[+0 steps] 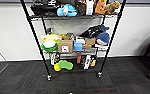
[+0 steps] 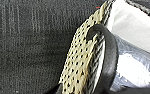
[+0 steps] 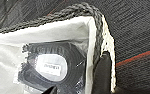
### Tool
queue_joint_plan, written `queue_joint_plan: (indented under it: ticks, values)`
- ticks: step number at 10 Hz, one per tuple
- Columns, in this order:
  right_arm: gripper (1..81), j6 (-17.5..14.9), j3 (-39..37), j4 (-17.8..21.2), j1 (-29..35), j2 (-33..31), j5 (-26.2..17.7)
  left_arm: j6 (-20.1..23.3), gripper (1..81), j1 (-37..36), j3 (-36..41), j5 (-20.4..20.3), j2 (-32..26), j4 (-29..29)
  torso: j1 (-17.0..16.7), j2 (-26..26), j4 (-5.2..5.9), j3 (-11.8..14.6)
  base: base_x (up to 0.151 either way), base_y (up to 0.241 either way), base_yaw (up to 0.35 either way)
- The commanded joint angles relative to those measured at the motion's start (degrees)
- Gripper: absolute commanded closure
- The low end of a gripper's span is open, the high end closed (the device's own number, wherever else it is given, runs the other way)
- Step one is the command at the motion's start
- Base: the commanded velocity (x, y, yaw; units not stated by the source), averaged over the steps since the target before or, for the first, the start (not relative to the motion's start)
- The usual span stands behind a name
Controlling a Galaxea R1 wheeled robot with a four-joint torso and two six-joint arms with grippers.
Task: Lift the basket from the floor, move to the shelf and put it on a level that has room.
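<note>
The rectangular cream woven wicker basket [image 2: 78,67] with dark grey braided rim [image 3: 96,30], white cloth lining [image 2: 136,27] and dark loop handle [image 2: 109,57] hangs over the dark charcoal carpet floor [image 2: 23,45], a dark bagged item [image 3: 53,65] inside. Its heading and long axis cannot be told; nor can either arm's fingers. The tall black wire shelf [image 1: 33,32] stands ahead, cluttered.

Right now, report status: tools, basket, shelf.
Tool states unreadable. Basket close in both wrist views, dark loop handle showing, carpet beneath. Shelf ahead, visible tiers cluttered.
</note>
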Motion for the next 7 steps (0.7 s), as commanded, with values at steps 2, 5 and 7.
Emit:
queue_joint_plan:
  ticks: [2,5,7]
  values:
    - [1.0,2.4,10.4,0.3,4.4,-6.8,-1.9,0.1,1.0,-8.5,0.0,1.7,0.9,-0.1,0.0,0.0,0.0,0.0,0.0,0.0,0.0]
    - [1.0,2.4,10.7,0.3,4.1,-6.9,-1.9,0.6,1.0,-8.6,0.2,1.1,0.5,0.0,0.0,0.0,0.0,0.0,0.0,0.0,0.0]
    - [1.0,2.4,11.4,0.3,4.1,-6.9,-1.8,0.7,1.0,-8.8,0.6,1.7,0.4,-0.1,0.0,0.0,0.0,0.0,0.0,0.0,0.0]
